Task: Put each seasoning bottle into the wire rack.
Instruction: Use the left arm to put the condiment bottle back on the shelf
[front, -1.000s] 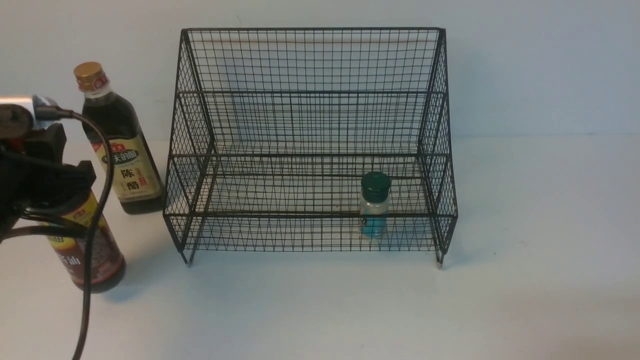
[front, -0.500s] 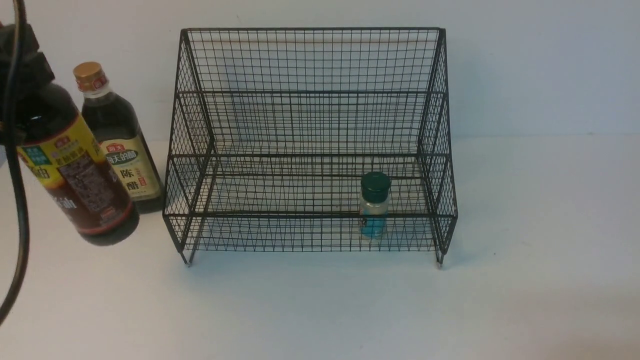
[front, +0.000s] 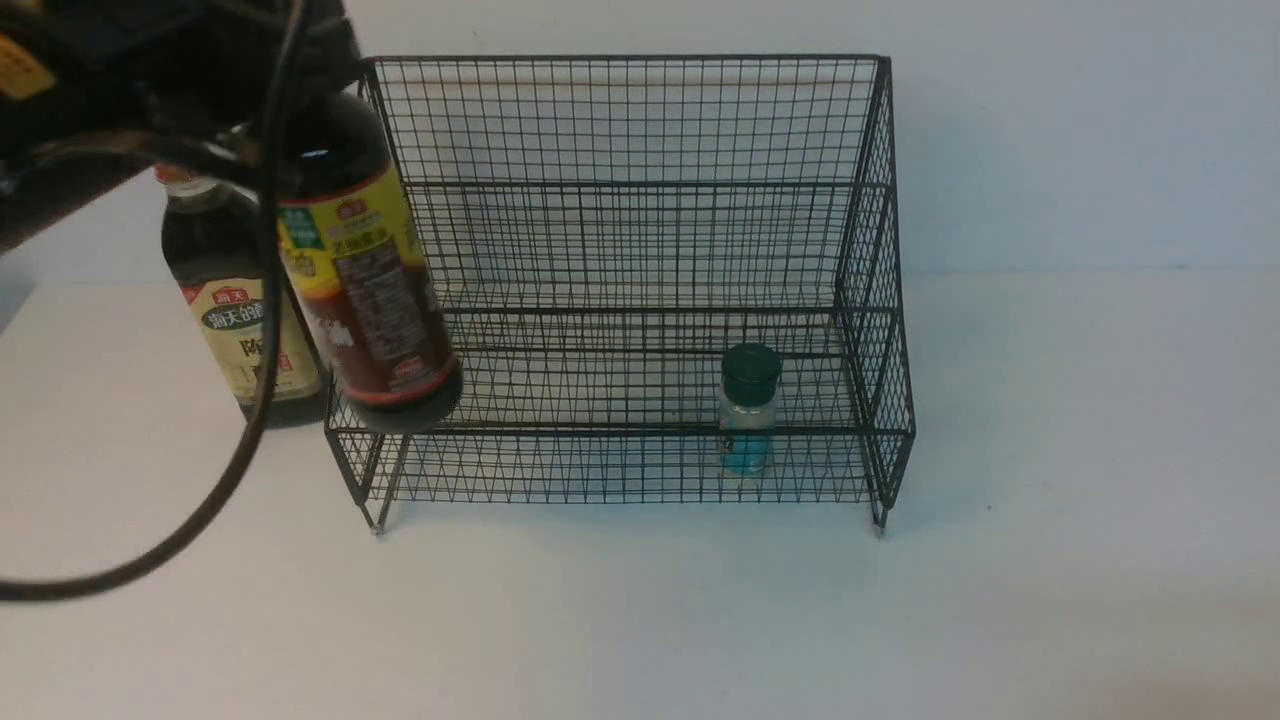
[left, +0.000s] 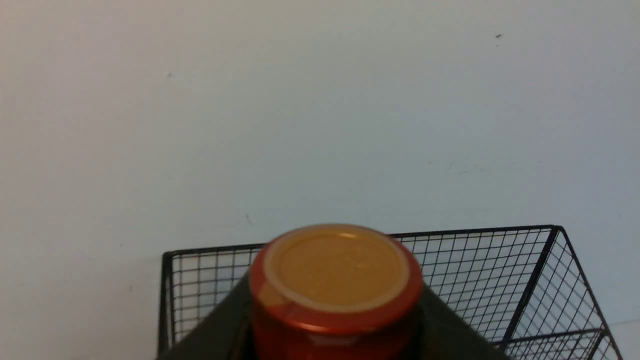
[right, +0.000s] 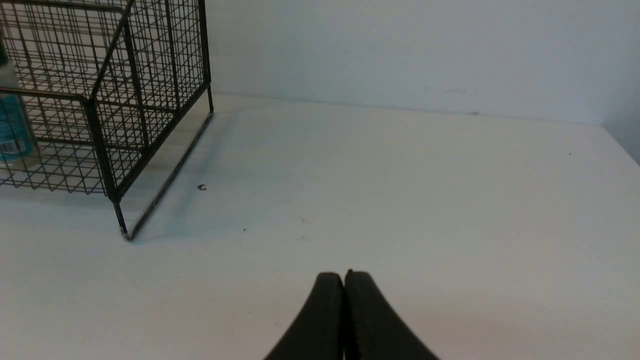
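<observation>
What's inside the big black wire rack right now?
One small clear jar with a dark green cap and blue label, on the rack's floor. The held yellow-and-red-labelled bottle covers the left front corner, hiding that spot.

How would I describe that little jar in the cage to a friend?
Find the black wire rack on the white table. On its floor, toward the right, stands a small jar. Its green cap and blue label set it apart from the tall dark cream-label bottle and yellow-label bottle at left.
</observation>
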